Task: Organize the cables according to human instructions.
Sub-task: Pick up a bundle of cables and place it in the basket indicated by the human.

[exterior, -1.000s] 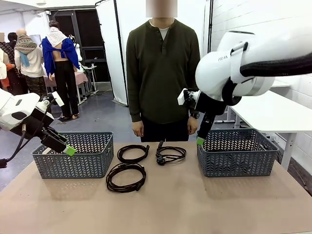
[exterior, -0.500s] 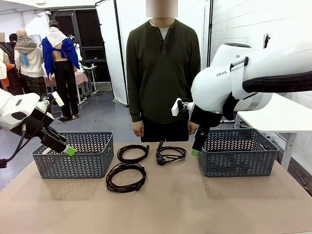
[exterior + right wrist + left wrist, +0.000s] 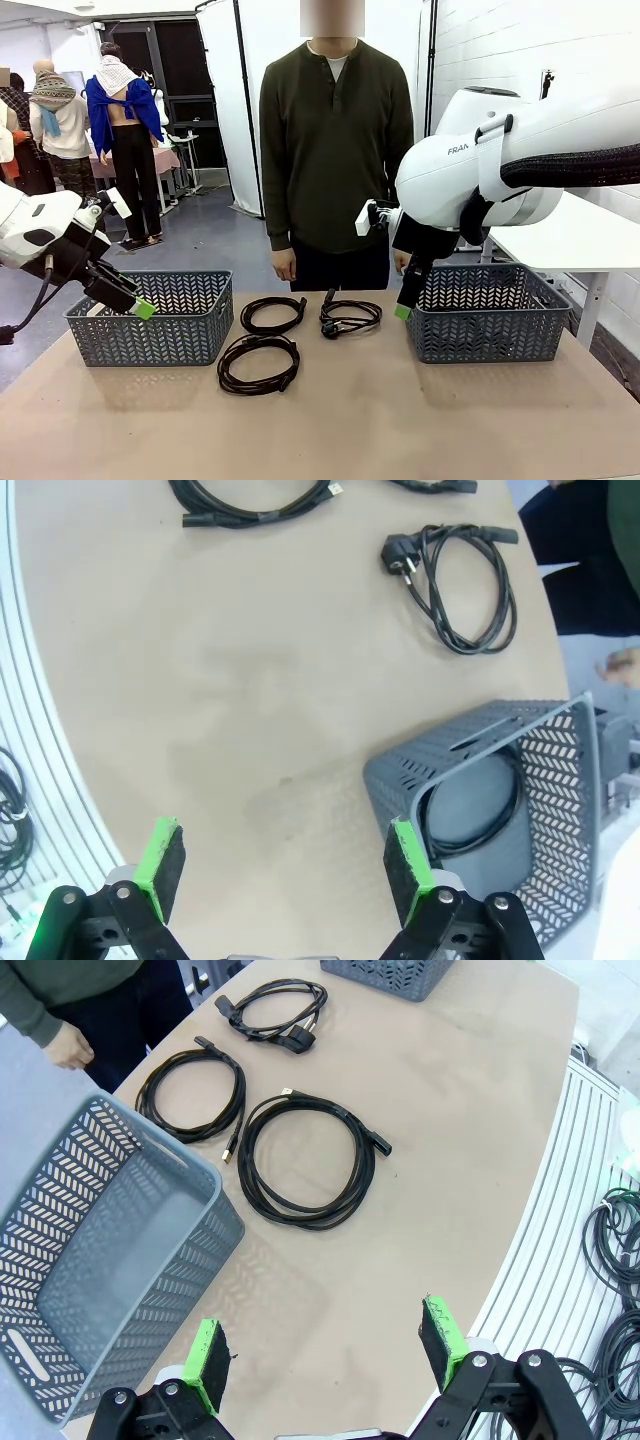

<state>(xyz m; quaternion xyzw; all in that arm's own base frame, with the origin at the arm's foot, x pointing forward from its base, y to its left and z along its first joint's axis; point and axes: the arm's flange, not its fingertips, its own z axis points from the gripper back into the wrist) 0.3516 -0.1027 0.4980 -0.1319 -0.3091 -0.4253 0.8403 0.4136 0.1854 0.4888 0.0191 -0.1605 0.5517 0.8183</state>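
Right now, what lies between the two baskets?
In the front view, three coiled cables lie between left basket and right basket: near cable, far cable, plugged cable.

A tan table (image 3: pixel 400 420) carries a grey basket (image 3: pixel 170 335) at nine o'clock and a second basket (image 3: pixel 490 335) at three o'clock, well apart. A person in a dark green top (image 3: pixel 335 130) stands at twelve o'clock behind its far edge. A white table (image 3: pixel 560 235) sits beyond at two o'clock, a white screen (image 3: pixel 250 100) at eleven
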